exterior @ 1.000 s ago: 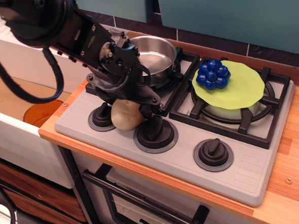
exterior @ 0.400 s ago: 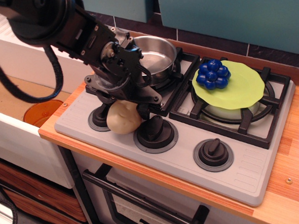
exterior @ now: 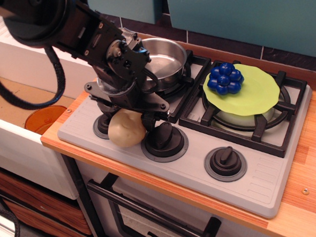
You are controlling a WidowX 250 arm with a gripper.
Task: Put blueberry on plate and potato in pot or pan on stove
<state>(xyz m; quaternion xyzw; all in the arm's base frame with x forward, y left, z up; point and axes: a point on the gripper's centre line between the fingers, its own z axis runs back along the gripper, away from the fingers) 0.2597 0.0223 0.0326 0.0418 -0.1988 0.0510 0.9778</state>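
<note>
A wooden counter [exterior: 310,157] is seen carrying a grey stove [exterior: 258,185], which is set directly on it and covers most of its visible top. A strip of bare wood is left showing along the stove's front edge and at the right side. A small screw head [exterior: 305,191] is seen in the wood near the right front corner. To the left, below the counter's level, part of an orange bowl [exterior: 42,119] is shown resting on a lower tan surface.

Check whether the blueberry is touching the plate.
Touching. The single camera view shows the blueberry resting on the plate's upper left part, no gap beneath it.
</note>
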